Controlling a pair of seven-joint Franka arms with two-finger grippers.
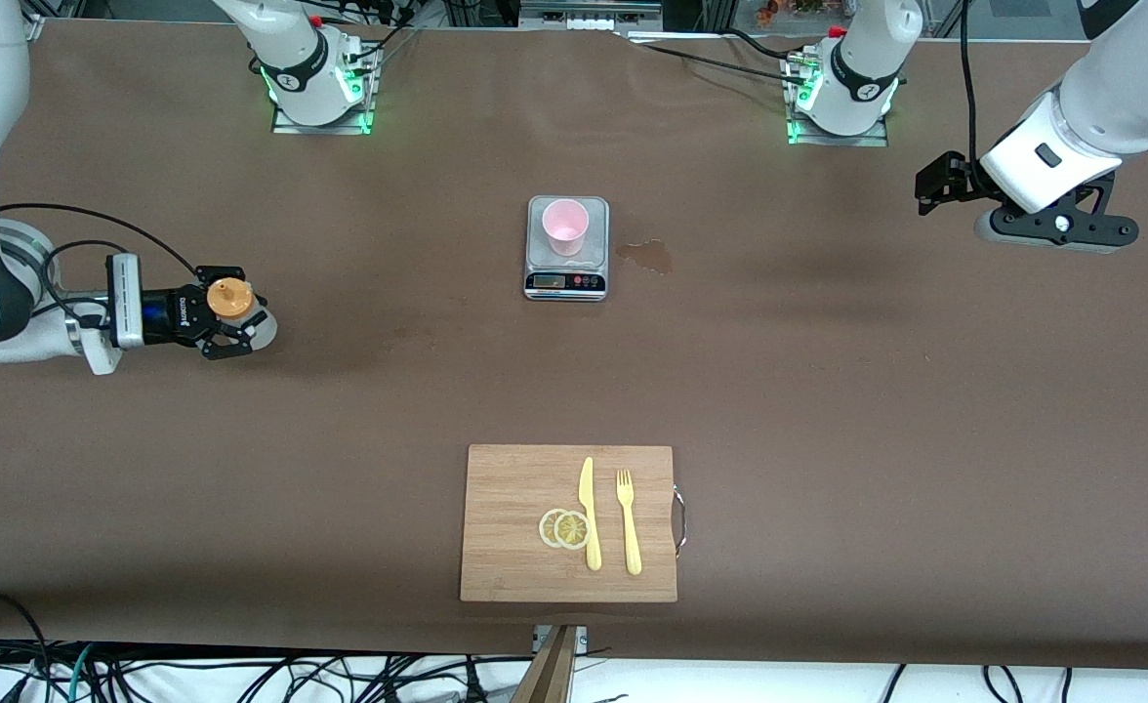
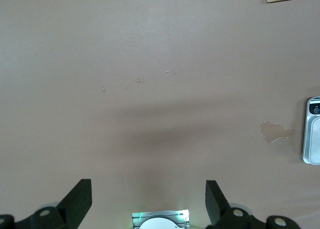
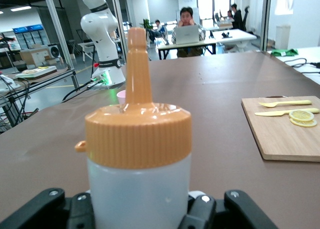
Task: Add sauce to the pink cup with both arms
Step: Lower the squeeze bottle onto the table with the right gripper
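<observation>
Nearest the camera lies a wooden cutting board (image 1: 568,522), untouched by the task; the grey scale (image 1: 566,251) carries the pink cup (image 1: 565,226), apparently with sauce already added. Toward its own end of the table, the right gripper (image 1: 232,320) is clamped on the sauce (image 1: 234,303), upright and well apart from the cup, so setting it down and letting go remain. At the other end, the left gripper (image 2: 147,199) waits, jaws spread wide and empty.

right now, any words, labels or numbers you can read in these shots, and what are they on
None can be read for certain.
White lettering on the right gripper, which holds the sauce bottle: too small to read.
Display and buttons on the scale under the pink cup: too blurred to read.
Left gripper, open over bare table: no text.
</observation>
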